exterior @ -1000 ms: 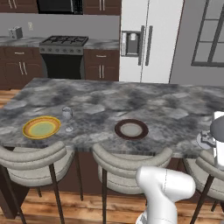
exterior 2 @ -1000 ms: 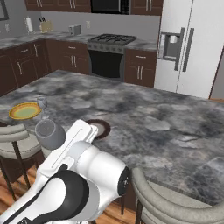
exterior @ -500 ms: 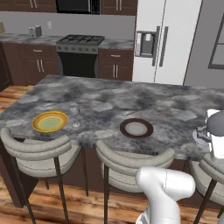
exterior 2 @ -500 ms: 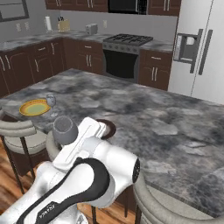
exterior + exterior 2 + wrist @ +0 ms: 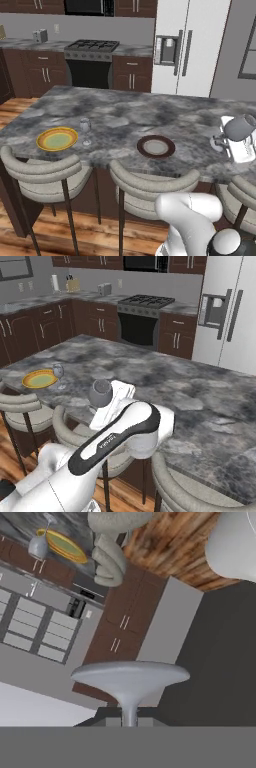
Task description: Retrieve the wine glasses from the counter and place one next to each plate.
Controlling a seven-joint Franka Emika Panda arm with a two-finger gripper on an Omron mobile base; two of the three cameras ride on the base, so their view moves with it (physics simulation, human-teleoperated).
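Our gripper (image 5: 129, 719) is clamped on a glass (image 5: 130, 679) by its stem, carried above the island. One glass (image 5: 85, 126) already stands beside the yellow plate (image 5: 57, 139); we should keep ours upright and set it beside the brown plate (image 5: 156, 146).

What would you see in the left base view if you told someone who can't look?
A grey stone counter holds a yellow plate with a wine glass standing beside it, and a brown plate with none beside it. Padded stools stand in front.
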